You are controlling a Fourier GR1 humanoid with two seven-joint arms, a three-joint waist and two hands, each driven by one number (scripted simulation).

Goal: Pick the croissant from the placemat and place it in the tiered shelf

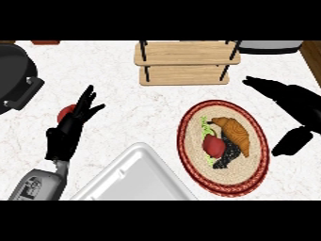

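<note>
You were at the reach step: the croissant (235, 132) lay untouched on the placemat (190, 141), and your right hand (303, 109) hung above and to the right of the mat, well short of it, its fingers (260, 85) stretched straight toward the shelf (186, 60) and its thumb hanging down, gripping nothing. By my reading, the next move called for you to bring that hand left and down over the croissant, turn the fingers toward it, and close round its brown body without catching the red piece (214, 145) or the dark piece (227, 153) that lay touching it on the same mat, with a bit of green (206, 126) at its upper end. The shelf stood just beyond the mat, its wooden tiers bare as far as you could see, so the carry looked short. Your left hand (71, 126) rested open at the left, fingers up, in front of a small red thing (65, 111). The black pan (3, 80) at far left and the white tray (138, 181) near you showed nothing inside.
</note>
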